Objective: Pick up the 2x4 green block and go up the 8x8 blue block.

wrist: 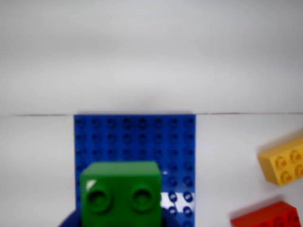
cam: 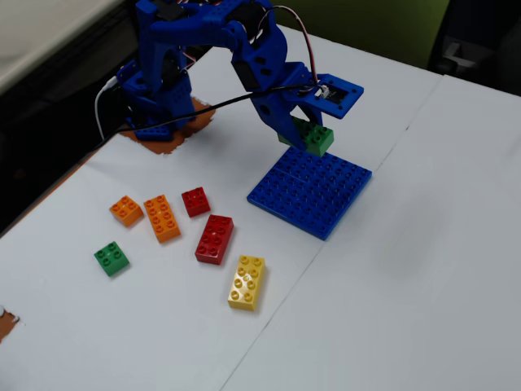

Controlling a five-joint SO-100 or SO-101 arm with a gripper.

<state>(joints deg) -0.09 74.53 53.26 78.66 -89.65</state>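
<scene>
My blue gripper (cam: 306, 135) is shut on the 2x4 green block (cam: 313, 138). In the fixed view it hangs above the far edge of the 8x8 blue block (cam: 313, 195), which lies flat on the white table. The wrist view shows the green block (wrist: 120, 191) end-on at the bottom, two studs facing the camera, with the blue plate (wrist: 137, 137) spread beneath and beyond it. Only slivers of the blue jaws show on either side of the green block at the gripper (wrist: 120, 223). The block does not touch the plate.
Left of the plate in the fixed view lie a yellow brick (cam: 247, 283), a long red brick (cam: 214, 239), a small red one (cam: 195, 201), two orange bricks (cam: 162, 217) (cam: 127, 210) and a small green brick (cam: 111, 258). The wrist view shows the yellow brick (wrist: 284, 163) and red brick (wrist: 267, 215) at right.
</scene>
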